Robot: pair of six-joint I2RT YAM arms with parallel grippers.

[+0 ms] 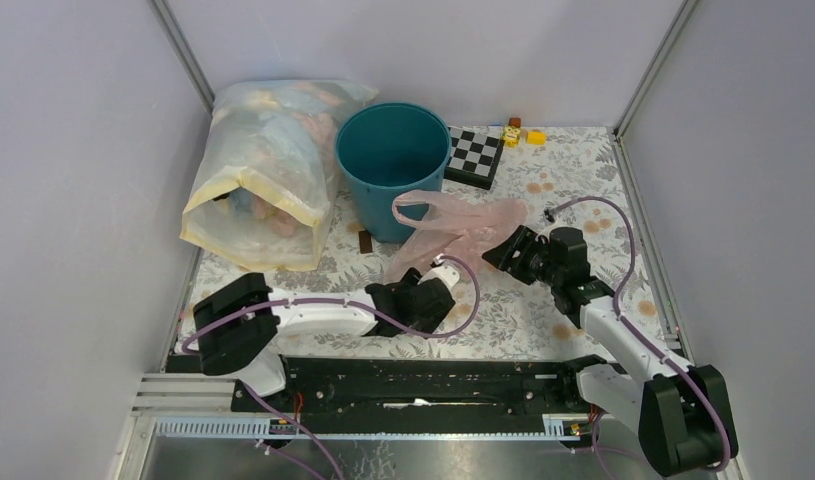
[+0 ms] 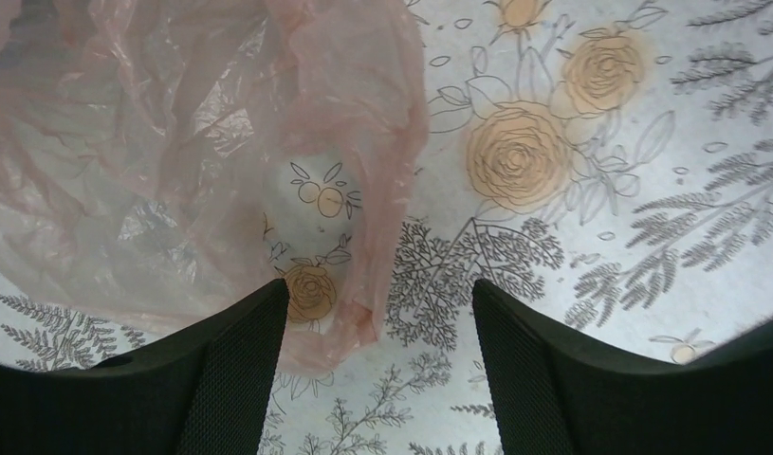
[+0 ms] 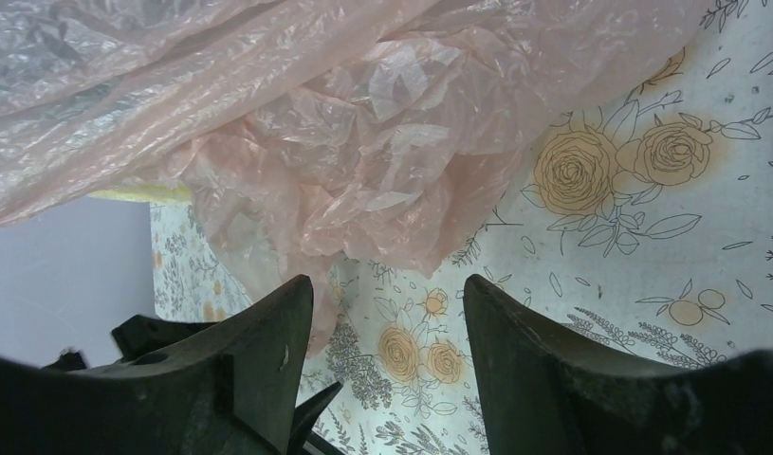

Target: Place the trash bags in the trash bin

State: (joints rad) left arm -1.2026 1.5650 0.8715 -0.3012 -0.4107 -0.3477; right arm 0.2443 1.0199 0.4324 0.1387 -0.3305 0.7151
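The teal trash bin [image 1: 393,165] stands upright at the back middle of the table. One pale pink trash bag [image 1: 453,225] lies on the table in front of the bin, with a handle loop standing up against the bin's outer side. My left gripper [image 1: 435,270] sits at the bag's lower left end. Its jaws are open, and the bag's edge [image 2: 174,161] lies just past the left finger [image 2: 240,360], ungripped. My right gripper [image 1: 507,250] is at the bag's right end, open, with the crumpled film [image 3: 363,123] just beyond its fingertips [image 3: 387,284].
A large clear sack [image 1: 258,170] with yellowish edges, stuffed with bags, leans left of the bin. A checkerboard [image 1: 475,155] and small coloured blocks [image 1: 523,133] lie at the back right. A small dark piece [image 1: 364,242] lies before the bin. Walls enclose the table.
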